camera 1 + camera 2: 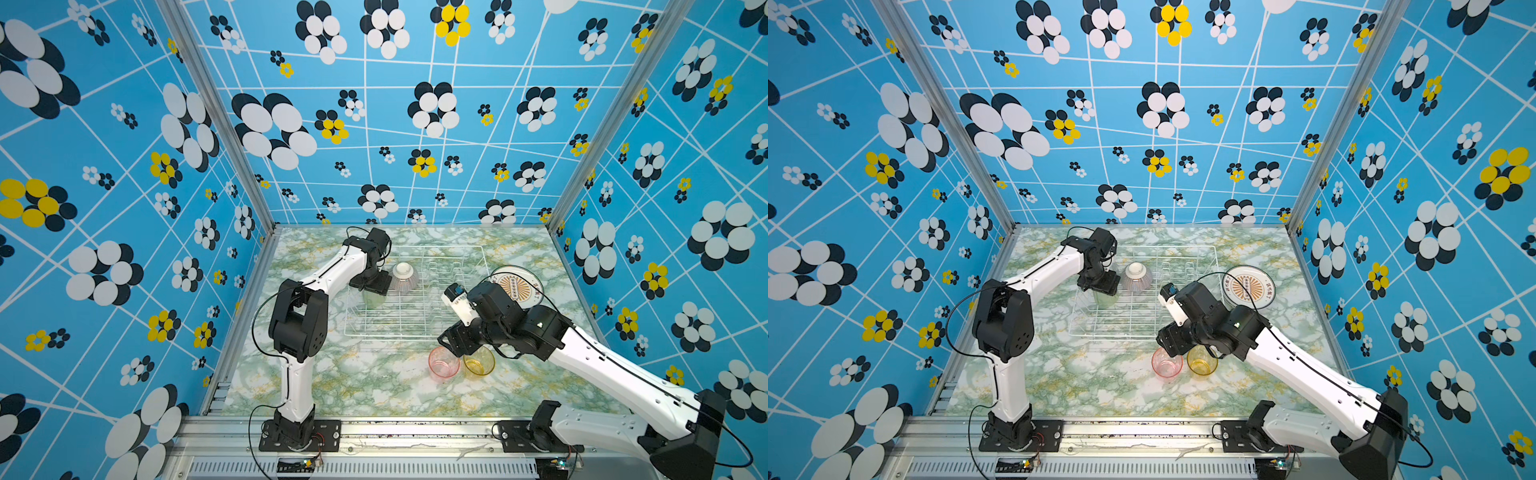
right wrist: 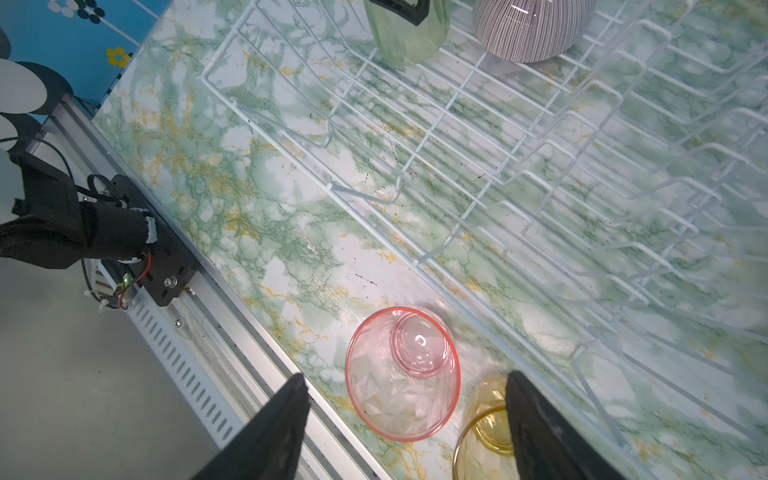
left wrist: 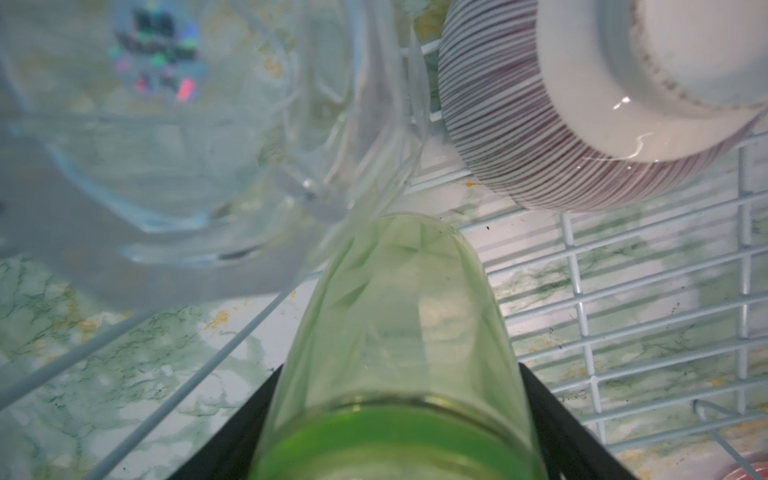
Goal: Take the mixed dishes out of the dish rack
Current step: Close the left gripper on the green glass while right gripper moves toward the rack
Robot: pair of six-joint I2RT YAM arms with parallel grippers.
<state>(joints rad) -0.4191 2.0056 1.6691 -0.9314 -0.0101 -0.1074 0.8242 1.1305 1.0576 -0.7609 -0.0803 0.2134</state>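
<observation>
In both top views, taking twelve o'clock as the far wall, the dish rack [image 1: 395, 336] sits in the middle of the marbled table [image 1: 374, 390]. Its plate dividers [image 1: 446, 270] stand empty. The plates [image 1: 515, 286] lie stacked on the table at the rack's three o'clock; I cannot count them. The pink tumbler [image 1: 444, 363] and amber tumbler [image 1: 480, 361] stand mouth up at the rack's five o'clock, just beside each other, and the right gripper [image 1: 454, 348] hangs over them. Inside the rack the bowl [image 1: 404, 275] rests upside down toward ten o'clock. The left gripper [image 1: 372, 291] is down over the green tumbler [image 1: 374, 300] at nine o'clock.

In the left wrist view the green tumbler [image 3: 399, 316] fills the space between the two black fingers [image 3: 557, 424]. They lie close along its sides, but I cannot tell whether they clamp it. A blurred clear tumbler [image 3: 166, 145] sits just beside it, apparently in the rack too, and the striped bowl is near.

In the right wrist view the right gripper's jaws are spread wide and hold nothing. The pink tumbler shows below the gap and the amber one is partly behind a finger, both outside the rack's rim.

The job looks well past halfway. The plates and two tumblers are out, while the green tumbler, clear tumbler and bowl remain. The green one seems the step in hand.
</observation>
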